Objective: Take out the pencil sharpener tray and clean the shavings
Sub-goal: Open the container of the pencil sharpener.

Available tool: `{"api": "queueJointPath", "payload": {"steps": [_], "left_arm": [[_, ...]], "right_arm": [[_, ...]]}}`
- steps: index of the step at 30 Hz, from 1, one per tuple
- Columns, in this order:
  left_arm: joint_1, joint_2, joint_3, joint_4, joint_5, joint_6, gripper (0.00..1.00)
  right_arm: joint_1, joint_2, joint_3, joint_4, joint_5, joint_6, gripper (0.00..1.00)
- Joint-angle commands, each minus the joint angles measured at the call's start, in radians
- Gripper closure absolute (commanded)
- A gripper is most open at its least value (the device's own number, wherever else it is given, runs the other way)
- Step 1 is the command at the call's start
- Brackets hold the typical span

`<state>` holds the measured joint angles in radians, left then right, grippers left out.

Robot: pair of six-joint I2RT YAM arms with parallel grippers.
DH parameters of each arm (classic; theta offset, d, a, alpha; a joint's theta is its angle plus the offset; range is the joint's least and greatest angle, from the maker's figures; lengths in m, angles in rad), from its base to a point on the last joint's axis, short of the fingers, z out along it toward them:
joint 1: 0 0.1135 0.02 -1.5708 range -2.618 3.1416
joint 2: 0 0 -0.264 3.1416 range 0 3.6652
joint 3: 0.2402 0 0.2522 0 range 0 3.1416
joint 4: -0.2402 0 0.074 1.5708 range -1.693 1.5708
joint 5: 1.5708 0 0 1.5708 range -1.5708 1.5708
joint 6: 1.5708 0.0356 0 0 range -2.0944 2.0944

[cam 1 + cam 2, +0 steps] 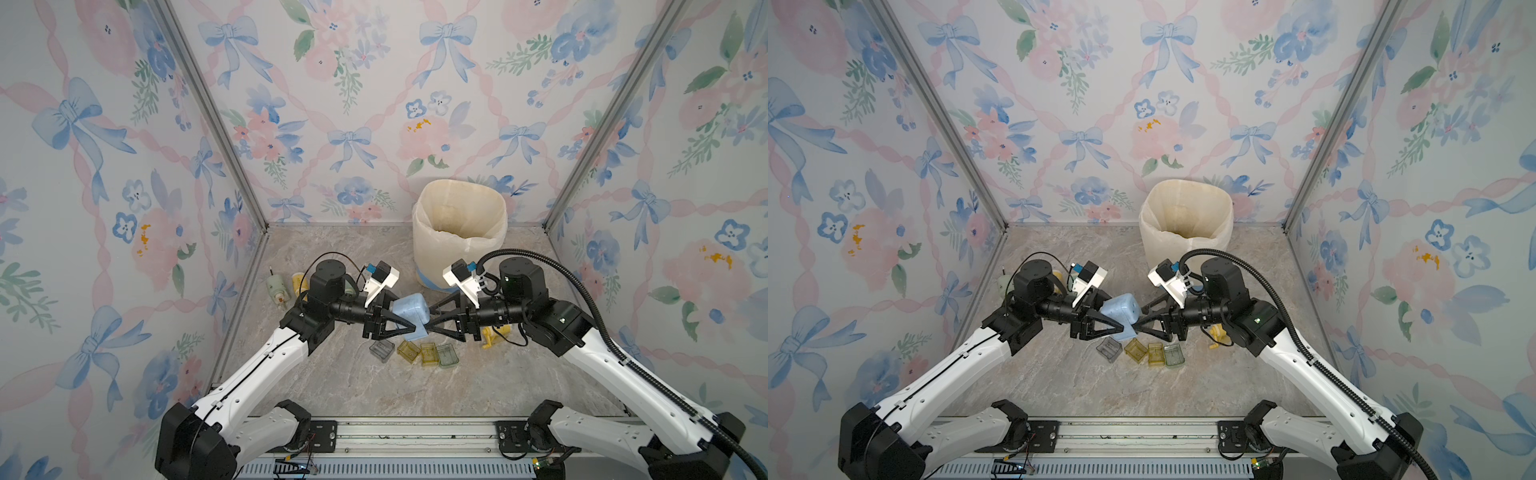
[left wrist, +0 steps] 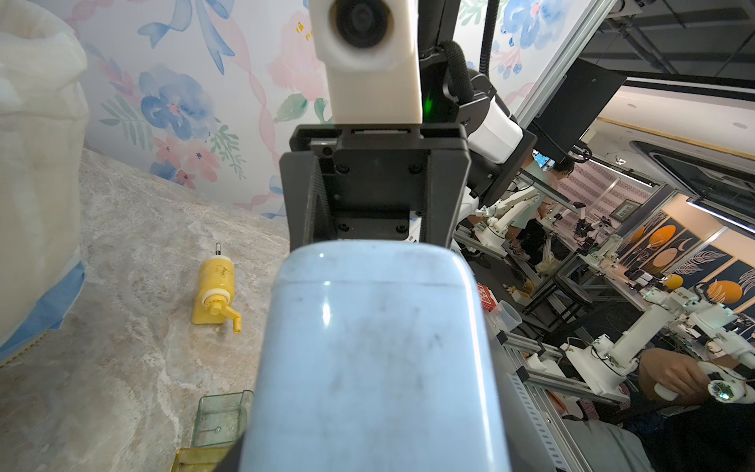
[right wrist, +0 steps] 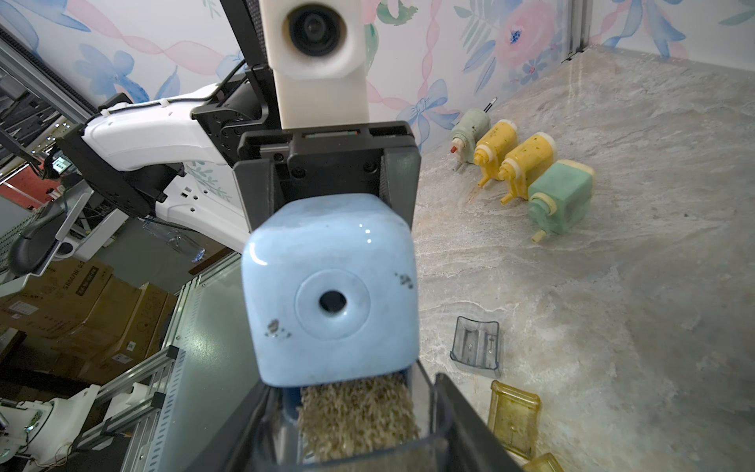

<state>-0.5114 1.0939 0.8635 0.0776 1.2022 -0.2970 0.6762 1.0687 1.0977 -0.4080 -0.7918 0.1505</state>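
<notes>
The light blue pencil sharpener (image 1: pixel 409 309) (image 1: pixel 1121 309) is held above the table, with my left gripper (image 1: pixel 405 316) shut on its body. It fills the left wrist view (image 2: pixel 376 359) and hides the left fingers there. The pencil sharpener tray (image 3: pixel 292 404) sticks partly out of its underside, packed with brown shavings (image 3: pixel 355 412). My right gripper (image 1: pixel 429 321) (image 3: pixel 352 386) faces the left one, with one finger on each side of the tray, shut on it. In both top views the tray (image 1: pixel 1129 332) is hard to see.
A lined waste bin (image 1: pixel 459 232) stands at the back. Several loose trays lie below the grippers: grey (image 1: pixel 381 351), yellow (image 1: pixel 409 352), green (image 1: pixel 447 355). Other sharpeners lie at the left wall (image 1: pixel 276 289) (image 3: pixel 527 163), and a yellow sharpener (image 1: pixel 490 334) lies under the right arm.
</notes>
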Motion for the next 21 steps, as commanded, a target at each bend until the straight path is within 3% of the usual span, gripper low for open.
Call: {"api": "queueJointPath", "payload": {"steps": [1,13,21], "left_arm": [[0.006,-0.022,-0.005,0.020,0.007,0.013,1.00],[0.016,-0.034,-0.006,0.019,-0.008,0.013,1.00],[0.067,-0.054,-0.003,0.021,-0.053,0.012,1.00]], "right_arm": [[0.008,0.002,0.018,-0.001,-0.031,0.003,0.46],[-0.061,-0.060,0.007,0.003,-0.034,0.020,0.48],[-0.084,-0.091,-0.001,-0.013,-0.035,0.024,0.48]]}}
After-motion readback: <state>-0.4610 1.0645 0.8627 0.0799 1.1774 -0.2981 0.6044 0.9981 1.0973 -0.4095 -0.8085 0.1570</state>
